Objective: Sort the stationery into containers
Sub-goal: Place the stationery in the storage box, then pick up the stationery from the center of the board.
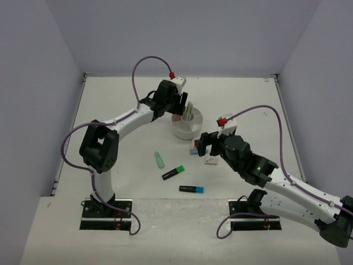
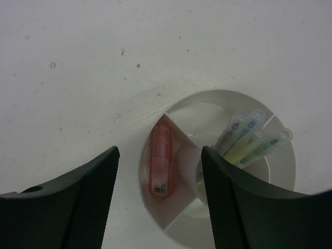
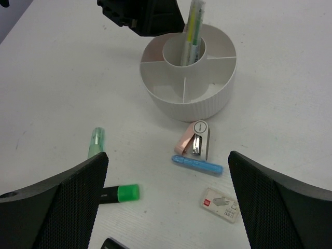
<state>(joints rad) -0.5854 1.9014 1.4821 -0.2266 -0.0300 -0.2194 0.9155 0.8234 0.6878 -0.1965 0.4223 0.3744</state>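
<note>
The round white organiser stands mid-table. Several thin pens stand in its central cup. A pink marker lies in one wedge compartment. My left gripper hovers open and empty over that wedge; in the left wrist view the gripper straddles the marker without touching it. My right gripper is open and empty above loose items: a blue marker, a pink stapler and a small white box. A mint marker, a green highlighter and a blue highlighter lie on the table to the left.
The white table is walled at the back and on both sides. The loose items sit just in front of the organiser. The left arm's gripper shows above the organiser's far rim in the right wrist view.
</note>
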